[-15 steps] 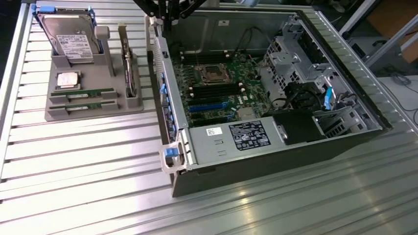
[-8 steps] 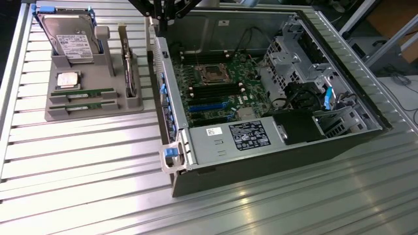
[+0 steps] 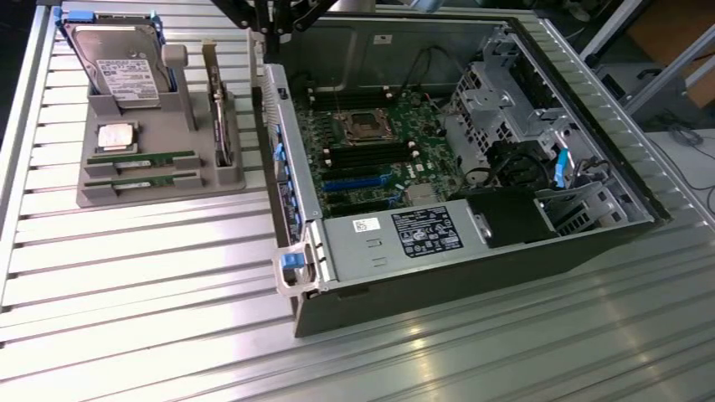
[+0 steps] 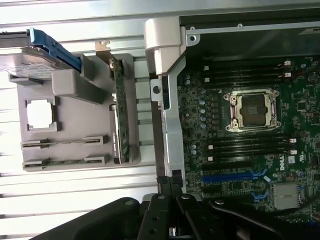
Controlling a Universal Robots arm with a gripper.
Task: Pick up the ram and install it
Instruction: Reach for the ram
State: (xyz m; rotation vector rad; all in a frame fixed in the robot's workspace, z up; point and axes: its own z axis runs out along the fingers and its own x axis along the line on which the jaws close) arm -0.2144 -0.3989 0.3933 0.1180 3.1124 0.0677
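Observation:
Two green ram sticks lie on edge in the grey holder (image 3: 106, 197), one (image 3: 141, 159) just behind the other (image 3: 139, 178). The wrist view shows them too, as one ram stick (image 4: 65, 143) and its neighbour (image 4: 64, 161). My gripper (image 3: 268, 21) hangs high over the computer case's side wall, between the holder and the motherboard (image 3: 357, 155). Its black fingers (image 4: 169, 205) are shut with nothing between them. The black memory slots (image 4: 250, 145) beside the CPU socket (image 4: 252, 111) stand empty.
The holder also carries a hard drive (image 3: 117, 63) in a blue frame, a square silver CPU (image 3: 116, 136) and an upright card (image 3: 220, 117). The open case (image 3: 470, 251) holds a power supply (image 3: 403, 234) and a drive cage (image 3: 497, 92). A ribbed metal table (image 3: 146, 318) lies underneath.

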